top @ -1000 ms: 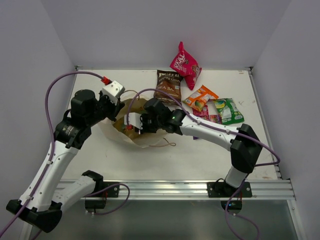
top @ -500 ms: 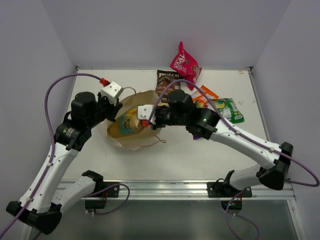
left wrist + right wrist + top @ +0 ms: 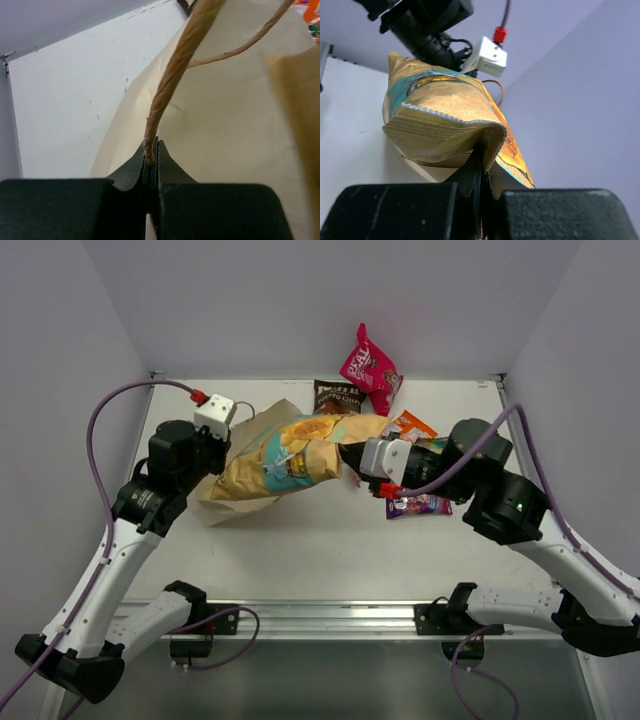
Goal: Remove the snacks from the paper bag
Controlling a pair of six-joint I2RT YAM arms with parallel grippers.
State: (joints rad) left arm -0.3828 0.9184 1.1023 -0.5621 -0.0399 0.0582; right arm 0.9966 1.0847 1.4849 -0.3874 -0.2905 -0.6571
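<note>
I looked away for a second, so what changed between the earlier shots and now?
The right gripper, earlier inside the beige kraft paper bag, closed on the tan-yellow and teal foil chip bag and drew it rightward, mostly out of the mouth. Unchanged: the left gripper stays shut on the brown twisted-cord handle; the other packets lie where they were.

White table (image 3: 330, 540) boxed by pale walls (image 3: 300, 300), seemingly evenly lit.
</note>
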